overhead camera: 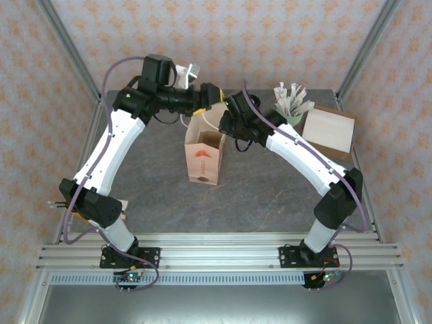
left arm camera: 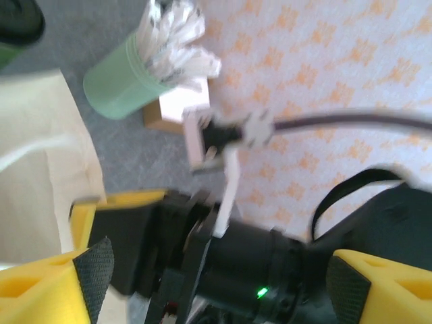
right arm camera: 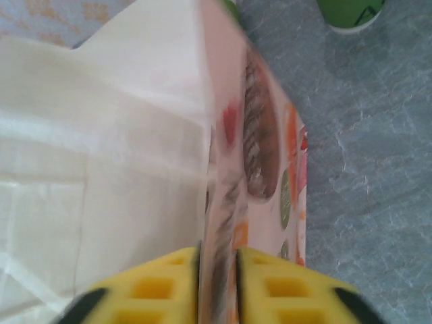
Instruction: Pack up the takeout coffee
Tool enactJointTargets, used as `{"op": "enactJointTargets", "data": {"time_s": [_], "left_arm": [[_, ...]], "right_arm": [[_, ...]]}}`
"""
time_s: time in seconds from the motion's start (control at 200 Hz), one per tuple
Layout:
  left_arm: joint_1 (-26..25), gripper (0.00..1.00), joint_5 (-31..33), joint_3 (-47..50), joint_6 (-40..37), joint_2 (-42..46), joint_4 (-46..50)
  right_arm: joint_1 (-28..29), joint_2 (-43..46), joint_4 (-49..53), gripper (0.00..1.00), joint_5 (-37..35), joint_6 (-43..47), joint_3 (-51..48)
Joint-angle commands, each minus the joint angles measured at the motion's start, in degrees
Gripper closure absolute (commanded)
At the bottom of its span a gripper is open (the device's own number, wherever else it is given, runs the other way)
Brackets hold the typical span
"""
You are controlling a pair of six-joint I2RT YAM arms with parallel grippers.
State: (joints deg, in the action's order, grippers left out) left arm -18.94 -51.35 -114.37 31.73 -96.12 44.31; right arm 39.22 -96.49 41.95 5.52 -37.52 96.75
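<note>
Right wrist view: your right gripper [right arm camera: 217, 270] pinched the paper bag [right arm camera: 135, 135] by its wall, upright on the worktop [right arm camera: 364, 169]; your left gripper [left arm camera: 219, 277] hung spread wide, holding nothing.

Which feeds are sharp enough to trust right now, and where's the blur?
Top external: sharp, evenly lit, no glare. Left wrist: smeared, mint-green cup and cable soft. Right wrist: paper bag pinched in the right pincer is too close and blurred; table behind is crisper.
</note>
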Motion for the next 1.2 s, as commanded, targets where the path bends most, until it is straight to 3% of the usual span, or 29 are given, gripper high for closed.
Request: {"op": "enactJointTargets", "data": {"time_s": [0.0, 0.04, 0.165, 0.3, 0.41, 0.535, 0.706, 0.781, 1.006, 1.196], "left_arm": [[3.8, 0.04, 2.8, -6.6, -4.2, 3.0, 4.8], [5.4, 0.0, 4.2, -7.5, -3.8, 3.7, 5.7], [8.1, 0.0, 12.0, -7.9, -4.0, 4.8, 10.4], [8.5, 0.0, 28.0, -6.2, -2.6, 4.9, 16.0], [8.9, 0.0, 36.2, -3.7, -1.4, 5.9, 17.1], [11.4, 0.0, 36.9, 2.5, 2.3, 8.5, 14.1], [13.1, 0.0, 38.8, 9.8, 3.2, 12.1, 11.3], [13.3, 0.0, 38.4, 11.5, 2.0, 13.0, 11.1], [13.3, 0.0, 41.1, 15.2, 2.8, 15.0, 12.4], [13.3, 0.0, 44.1, 19.6, 7.0, 17.0, 10.8]], "right_arm": [[-1.3, 2.8, 0.0, 0.32, 5.9, 3.1, -0.3], [-2.1, 3.0, 2.1, 0.18, 5.7, 4.7, 1.9], [-3.5, 1.9, 9.9, 0.0, 3.7, 11.2, 10.4], [-7.8, 0.3, 14.0, 0.01, -0.2, 10.5, 15.6], [-13.3, -3.7, 14.6, 0.01, 3.2, 8.8, 18.2], [-16.4, -14.9, 16.0, 0.01, 5.5, 12.6, 26.2], [-16.8, -34.7, 21.8, 0.01, 0.0, 18.0, 49.9], [-17.5, -40.4, 21.5, 0.01, 0.4, 18.3, 55.5], [-18.1, -44.8, 13.4, 0.01, -5.0, 22.7, 51.8], [-18.8, -46.0, 12.3, 0.01, -1.8, 24.6, 51.5]]}}
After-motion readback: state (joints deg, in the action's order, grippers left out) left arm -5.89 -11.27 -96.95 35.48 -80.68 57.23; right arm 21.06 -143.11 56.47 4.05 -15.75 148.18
